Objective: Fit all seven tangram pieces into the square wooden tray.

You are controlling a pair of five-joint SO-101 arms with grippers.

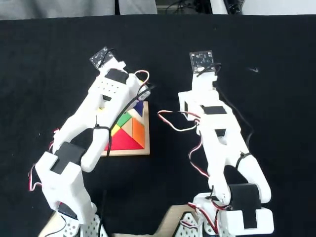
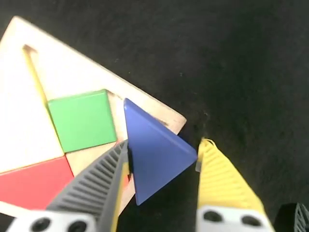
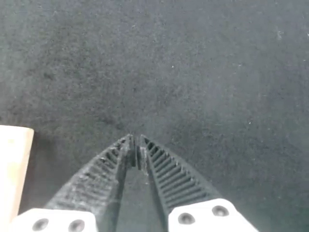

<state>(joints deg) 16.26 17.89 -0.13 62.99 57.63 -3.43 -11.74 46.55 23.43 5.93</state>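
Over the wooden tray [image 2: 87, 67] corner, a solid blue triangle [image 2: 154, 150].

Worktop [image 1: 276, 98]: covered edge to edge in matte black cloth. Directly on it lies one square wooden tray [image 1: 129, 152], flat, left of centre, its sides roughly square to the worktop edges. A small pale fleck [image 1: 253, 69] lies well apart to the far right. Two arm bases [image 1: 247, 219] stand at the near edge.

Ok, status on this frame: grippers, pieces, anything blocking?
Left gripper shut on blue triangle, over tray corner, not seated. Right gripper shut, empty, over black cloth. No obstruction seen.
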